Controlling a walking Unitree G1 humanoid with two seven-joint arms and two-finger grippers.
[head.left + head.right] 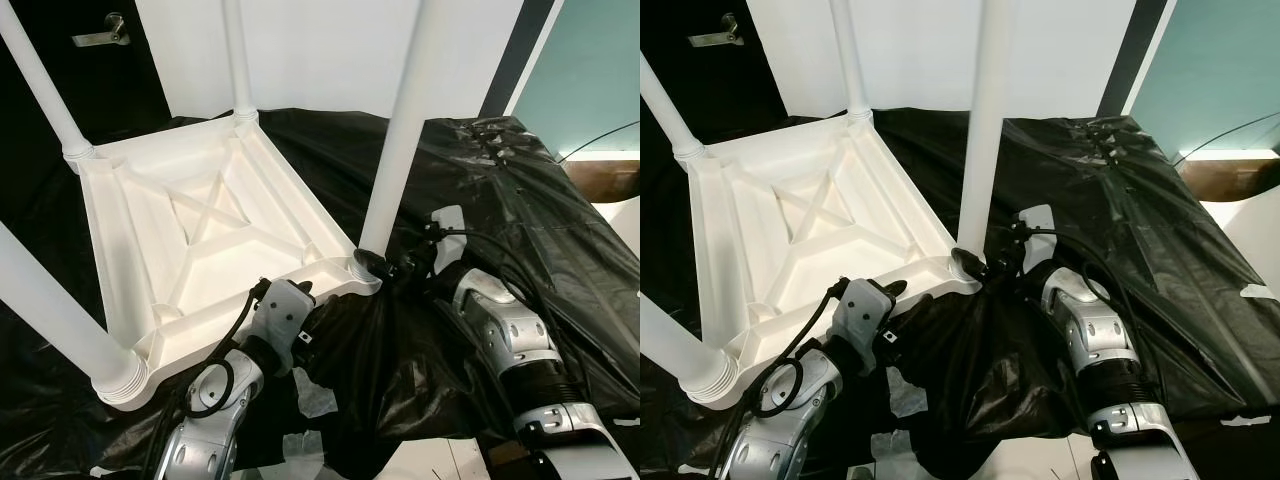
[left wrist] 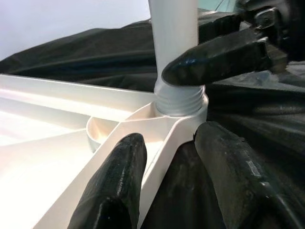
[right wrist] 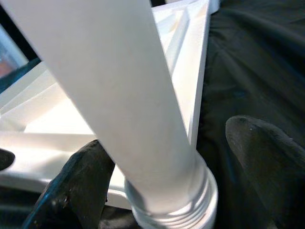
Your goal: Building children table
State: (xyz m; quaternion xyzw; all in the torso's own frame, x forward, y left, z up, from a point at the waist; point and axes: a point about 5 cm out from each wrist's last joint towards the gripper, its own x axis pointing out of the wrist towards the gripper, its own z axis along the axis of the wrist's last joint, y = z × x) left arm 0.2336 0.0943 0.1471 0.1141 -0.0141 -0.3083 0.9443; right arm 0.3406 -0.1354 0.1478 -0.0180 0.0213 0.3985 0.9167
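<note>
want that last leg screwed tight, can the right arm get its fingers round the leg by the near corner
Probably yes: the right gripper is already at the base of the near-corner leg, one finger on each side of its threaded collar, nothing between. The left gripper straddles the tabletop rim beside it.

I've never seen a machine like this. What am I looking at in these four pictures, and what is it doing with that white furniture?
The two wide pictures come from cameras in a humanoid robot's head, looking down at its silver arms. The two close-ups come from cameras on its wrists.

A small white plastic table lies upside down on black plastic sheeting, with four legs pointing up.

The left gripper has its two black fingers either side of the table's edge, just by the corner. The right gripper has its fingers either side of the base of the nearest leg, where it screws into that corner. Whether either is squeezing is unclear.
</note>
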